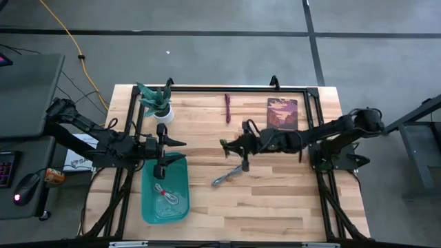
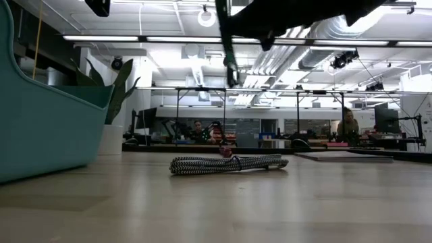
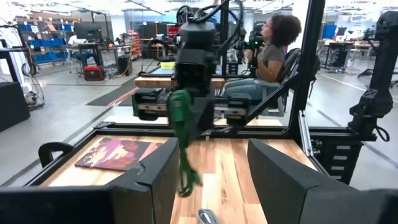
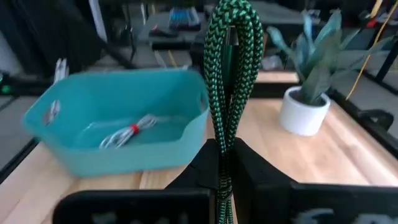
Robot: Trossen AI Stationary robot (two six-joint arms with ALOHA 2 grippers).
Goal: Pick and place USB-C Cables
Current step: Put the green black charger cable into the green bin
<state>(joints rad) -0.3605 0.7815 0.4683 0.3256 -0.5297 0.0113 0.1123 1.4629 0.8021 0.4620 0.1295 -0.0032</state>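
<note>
My right gripper is above the middle of the table, shut on the green cable. The green cable also shows in the left wrist view and in the low view. The grey cable lies flat on the table below it. The dark maroon cable lies near the far edge. The white cable with red lies inside the teal bin. My left gripper is open and empty over the bin's far end. My right gripper pinches the folded green cable bundle between its two fingers, coming from the table's right. The looped end stands out past the fingertips. The cable is lifted clear of the table, and a length of it hangs below the gripper.
A potted plant stands at the far left, next to the bin. A book lies at the far right. Bare wood is open along the near edge. People sit beyond the table in the room behind.
</note>
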